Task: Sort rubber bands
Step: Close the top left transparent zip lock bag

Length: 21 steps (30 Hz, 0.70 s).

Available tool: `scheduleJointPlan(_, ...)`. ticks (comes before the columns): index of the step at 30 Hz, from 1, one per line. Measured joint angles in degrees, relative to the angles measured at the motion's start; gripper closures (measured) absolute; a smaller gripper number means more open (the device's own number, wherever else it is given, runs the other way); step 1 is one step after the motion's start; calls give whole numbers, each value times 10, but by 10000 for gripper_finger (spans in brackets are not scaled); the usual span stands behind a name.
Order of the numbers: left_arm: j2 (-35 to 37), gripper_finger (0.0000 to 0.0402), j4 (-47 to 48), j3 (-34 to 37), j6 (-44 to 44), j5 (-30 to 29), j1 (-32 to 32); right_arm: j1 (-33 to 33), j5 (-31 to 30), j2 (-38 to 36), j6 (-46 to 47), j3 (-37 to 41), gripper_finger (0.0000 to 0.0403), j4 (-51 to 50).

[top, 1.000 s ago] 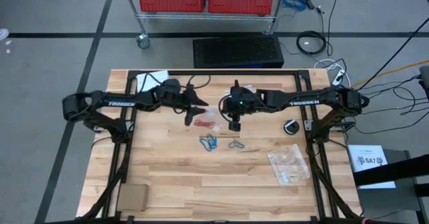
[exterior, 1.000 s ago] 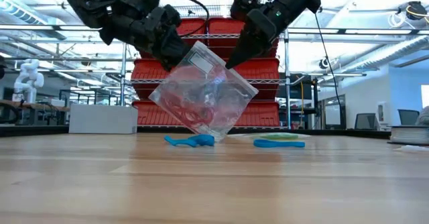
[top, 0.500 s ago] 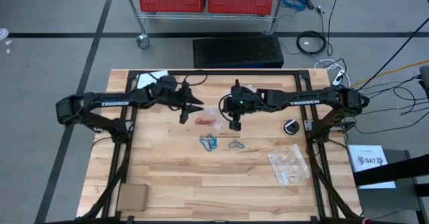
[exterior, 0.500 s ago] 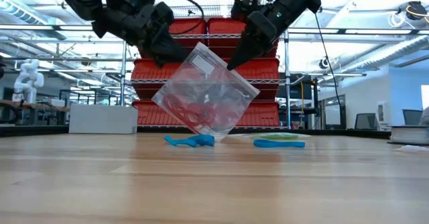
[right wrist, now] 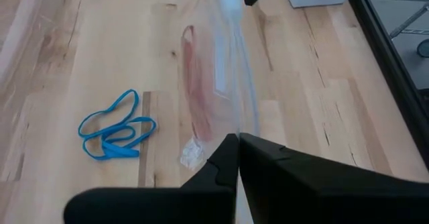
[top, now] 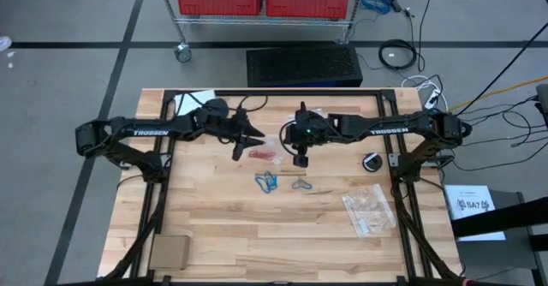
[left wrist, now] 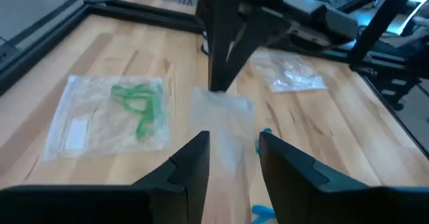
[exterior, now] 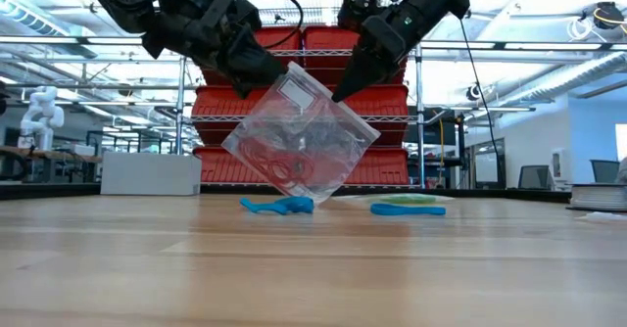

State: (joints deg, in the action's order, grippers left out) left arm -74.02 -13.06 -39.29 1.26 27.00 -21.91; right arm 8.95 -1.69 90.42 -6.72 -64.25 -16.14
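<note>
Both arms meet over the counter (top: 214,226) centre, holding a clear bag (exterior: 299,141) aloft between them. The right tool (exterior: 345,84) pinches the bag's upper edge, fingers pressed together on the plastic. The left tool (exterior: 269,75) stands spread at the opposite corner, apparently placed to take or widen the mouth. Red bands (exterior: 274,161) lie inside the bag. Blue bands (top: 266,182) sit loose on the counter at six o'clock from the bag; one band (top: 300,184) lies beside them at three o'clock. Green bands (left wrist: 139,102) rest in a second bag (left wrist: 110,117). Judgement: reds sorted, blues outstanding.
</note>
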Motion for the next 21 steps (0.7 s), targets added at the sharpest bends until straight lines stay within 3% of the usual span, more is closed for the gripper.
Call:
scheduleJointPlan(8, -10, 278, -30, 0, 17, -34, 4, 0, 0, 0, 0, 0, 403, 0)
scheduleJointPlan(17, -10, 389, -35, 0, -14, -35, 7, 0, 4, 0, 4, 0, 403, 0)
scheduleJointPlan(21, -10, 395, -45, 0, -31, -37, 7, 0, 20, -3, 29, 0, 403, -5)
